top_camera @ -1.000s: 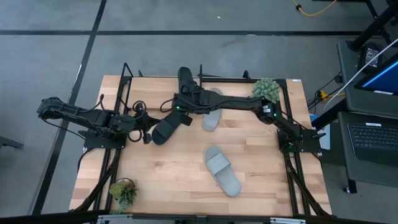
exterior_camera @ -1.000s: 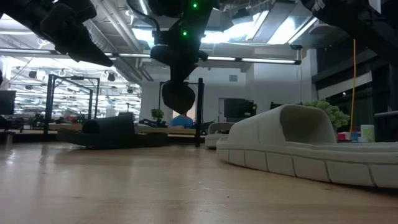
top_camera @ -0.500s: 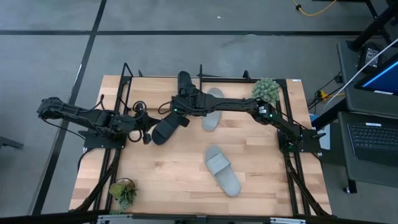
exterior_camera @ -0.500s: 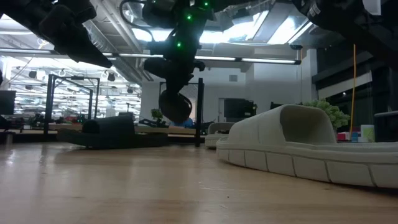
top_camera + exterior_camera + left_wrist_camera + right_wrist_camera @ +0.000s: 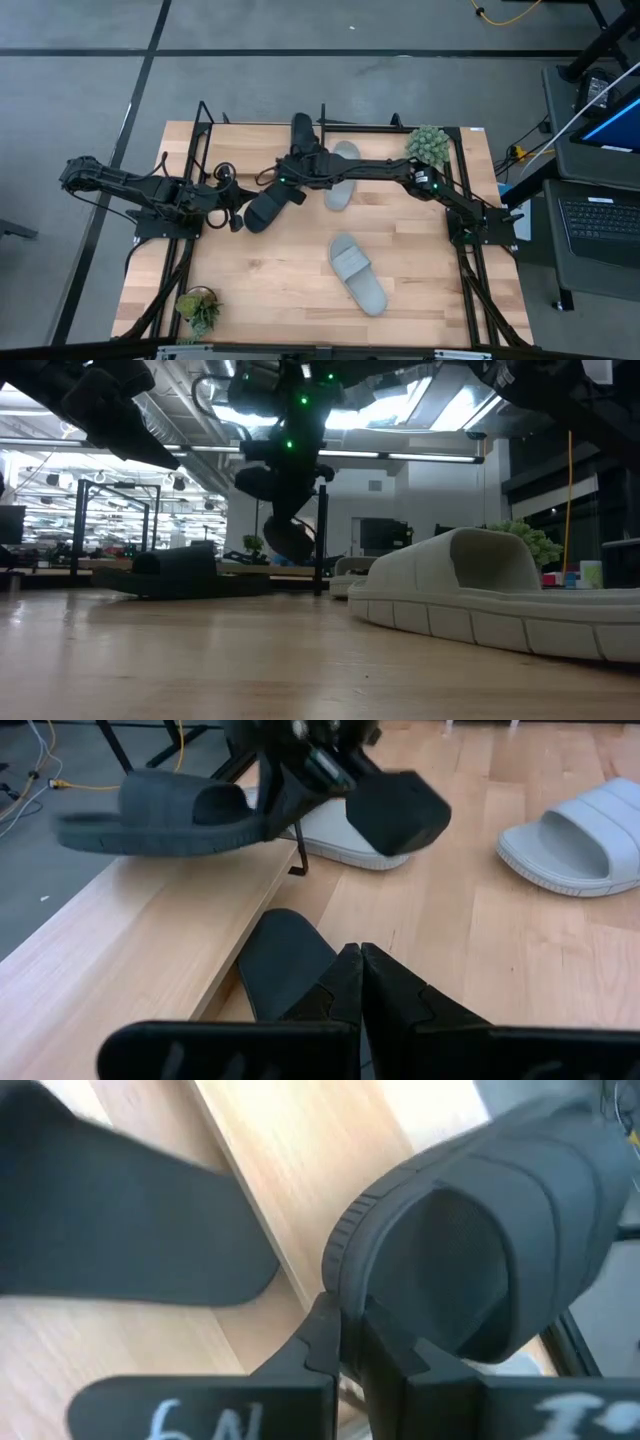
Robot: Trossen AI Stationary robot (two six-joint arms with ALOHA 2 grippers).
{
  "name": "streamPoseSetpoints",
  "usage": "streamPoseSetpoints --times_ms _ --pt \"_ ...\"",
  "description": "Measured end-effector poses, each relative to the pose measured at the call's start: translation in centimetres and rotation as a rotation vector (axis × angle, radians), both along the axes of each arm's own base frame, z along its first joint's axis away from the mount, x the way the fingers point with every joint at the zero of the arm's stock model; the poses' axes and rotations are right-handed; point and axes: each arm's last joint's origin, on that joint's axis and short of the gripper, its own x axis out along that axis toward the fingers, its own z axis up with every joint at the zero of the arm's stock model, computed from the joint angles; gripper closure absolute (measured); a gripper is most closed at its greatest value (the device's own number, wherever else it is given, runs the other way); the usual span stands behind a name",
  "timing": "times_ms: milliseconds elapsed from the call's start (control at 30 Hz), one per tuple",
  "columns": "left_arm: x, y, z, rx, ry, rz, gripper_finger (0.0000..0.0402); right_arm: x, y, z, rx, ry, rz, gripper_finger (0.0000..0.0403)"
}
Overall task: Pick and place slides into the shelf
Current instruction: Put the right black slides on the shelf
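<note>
Slide point(image 5: 301, 131), black, hangs clamped in the right claw point(image 5: 300, 160) above the shelf point(image 5: 225, 130) at the far edge of the tabletop point(image 5: 420, 240), its long axis running near to far, heel end pointing away over the shelf board. A second black slide point(image 5: 268, 208) lies on the tabletop just near and left of it, right by the left claw point(image 5: 238, 218), whose fingers are together on nothing. Two grey slides, one by the shelf point(image 5: 340, 176), one nearer point(image 5: 358, 274), sit to the right, closer to the right arm.
</note>
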Motion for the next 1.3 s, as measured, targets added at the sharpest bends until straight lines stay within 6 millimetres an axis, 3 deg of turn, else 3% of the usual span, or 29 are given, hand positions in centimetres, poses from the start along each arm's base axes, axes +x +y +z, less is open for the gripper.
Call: streamPoseSetpoints --times_ms 167,1200,1300 --pt "-0.01 0.0 -0.02 0.001 0.002 0.0 0.0401 -0.03 -0.04 -1.24 -0.013 0.009 -0.012 0.0381" --pt "-0.01 0.0 -0.02 -0.002 0.001 0.001 0.0401 0.02 -0.07 -1.22 0.025 0.025 0.047 0.0379" --pt "-0.01 0.0 -0.02 -0.002 0.001 0.001 0.0401 0.03 -0.02 -1.25 0.036 0.034 0.073 0.0364"
